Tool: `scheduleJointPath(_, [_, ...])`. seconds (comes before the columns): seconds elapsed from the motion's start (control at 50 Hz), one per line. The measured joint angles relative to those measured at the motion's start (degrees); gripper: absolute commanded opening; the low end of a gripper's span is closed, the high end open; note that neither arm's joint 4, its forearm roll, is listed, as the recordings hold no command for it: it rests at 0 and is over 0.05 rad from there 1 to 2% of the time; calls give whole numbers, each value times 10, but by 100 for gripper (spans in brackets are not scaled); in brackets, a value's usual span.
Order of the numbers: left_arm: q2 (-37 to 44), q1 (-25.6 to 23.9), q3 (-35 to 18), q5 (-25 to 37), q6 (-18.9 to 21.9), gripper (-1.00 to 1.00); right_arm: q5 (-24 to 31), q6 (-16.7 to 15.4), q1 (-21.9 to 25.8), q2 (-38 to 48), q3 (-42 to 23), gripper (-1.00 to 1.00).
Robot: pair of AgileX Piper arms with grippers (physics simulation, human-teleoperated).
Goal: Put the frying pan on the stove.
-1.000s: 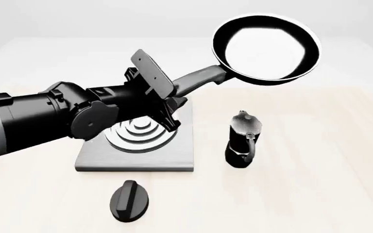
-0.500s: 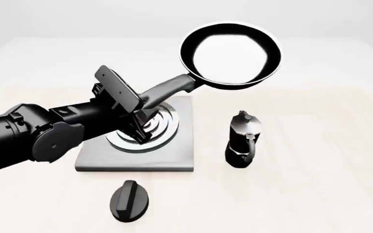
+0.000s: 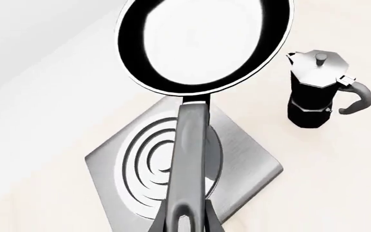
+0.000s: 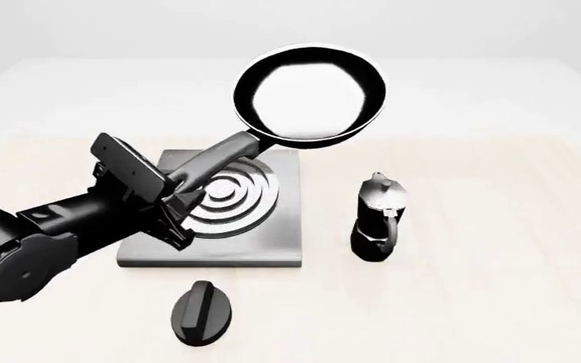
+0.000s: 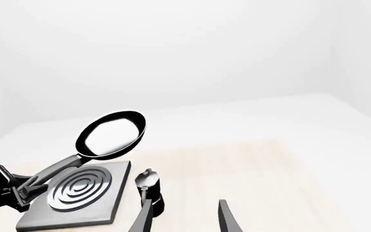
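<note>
Presently the left tool (image 4: 175, 198) is clamped on the handle end of the rigid frying pan (image 4: 309, 94), held aloft at twelve o'clock of the stove (image 4: 215, 215); bowl-heavy, likely to droop.

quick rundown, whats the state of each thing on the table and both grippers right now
frying pan: held by its handle, lifted clear of the table, tilted, empty
stove: flat on the table, burner bare
moka pot: upright beside the stove, lid shut
knob: lying on the table, in front of the stove
left gripper: shut on the pan handle
right gripper: open, holding nothing, away from the pan
</note>
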Motion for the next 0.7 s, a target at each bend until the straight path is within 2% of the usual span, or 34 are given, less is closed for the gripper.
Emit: scheduleJointPath(0.7, [-102,67,124,-14,-26,-100,0,-1,0,0,2,100])
